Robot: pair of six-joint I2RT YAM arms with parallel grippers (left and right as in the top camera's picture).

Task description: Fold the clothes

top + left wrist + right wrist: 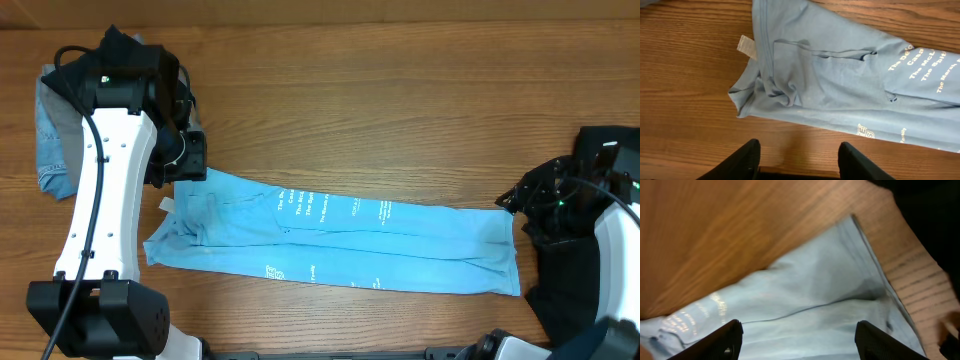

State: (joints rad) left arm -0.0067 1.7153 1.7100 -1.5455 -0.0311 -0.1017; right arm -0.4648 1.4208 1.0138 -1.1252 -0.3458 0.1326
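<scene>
The wooden table (400, 80) lies bare on the far side of both grippers, with a narrower strip of bare wood along the near edge. Behind the left arm, at the table's left edge, sits a pile of black, grey and blue clothes (50, 140).

The T-shirt (400, 245) stretches flat as 1 long narrow band between the 2 grippers. The left gripper (185, 155) hangs above bare wood just off the band's collar end. In the left wrist view its 2 fingers (747, 157) stand well apart with nothing between them, the shirt just ahead of them. The right gripper (520, 205) is over the opposite end. In the right wrist view its fingers (727, 335) are spread wide, holding nothing, with the cloth's corner and edge beneath and ahead of them; whether they touch the cloth cannot be told.

The shirt is light blue, folded lengthwise, smooth at the right gripper's end and rumpled near the left. White lettering (925, 65) runs across its middle, and a white neck tag (745, 45) sticks out onto the wood.
</scene>
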